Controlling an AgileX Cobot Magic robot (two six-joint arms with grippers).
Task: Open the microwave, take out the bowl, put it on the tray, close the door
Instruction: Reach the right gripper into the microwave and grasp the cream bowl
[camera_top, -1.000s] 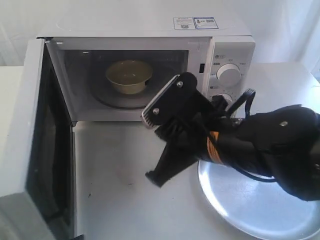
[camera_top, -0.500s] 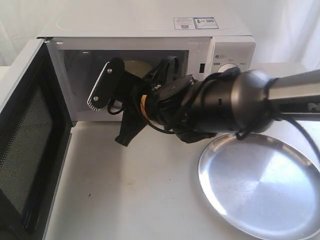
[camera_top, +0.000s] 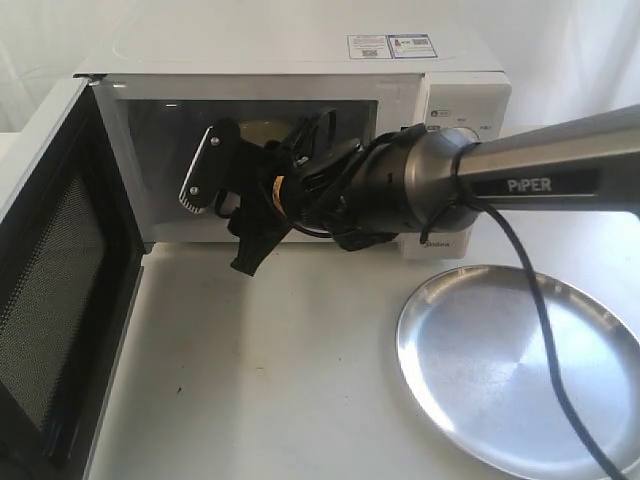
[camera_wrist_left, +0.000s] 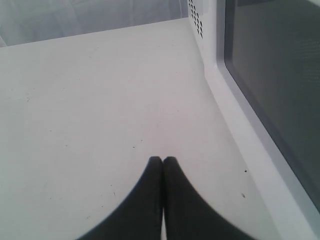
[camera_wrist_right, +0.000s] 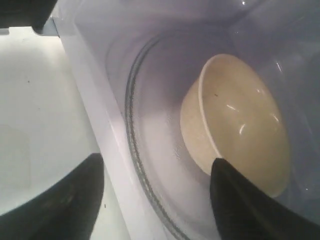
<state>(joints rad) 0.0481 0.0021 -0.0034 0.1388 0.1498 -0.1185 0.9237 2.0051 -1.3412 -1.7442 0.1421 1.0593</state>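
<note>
Exterior view: door (camera_top: 50, 300) open, done. Bowl (camera_wrist_right: 240, 130) sits inside microwave (camera_top: 300, 40), ungrasped; right jaws apart at the cavity mouth, probably just short of it. Left jaws together above worktop (camera_wrist_left: 75, 100). Tray (camera_top: 520, 370) empty; lifting, placing, closing remain.

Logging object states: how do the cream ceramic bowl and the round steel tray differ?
The small cream ceramic bowl is deep and sits inside the white microwave; the large shiny steel tray is shallow, far wider, and lies outside on the white table. Both are round.
</note>
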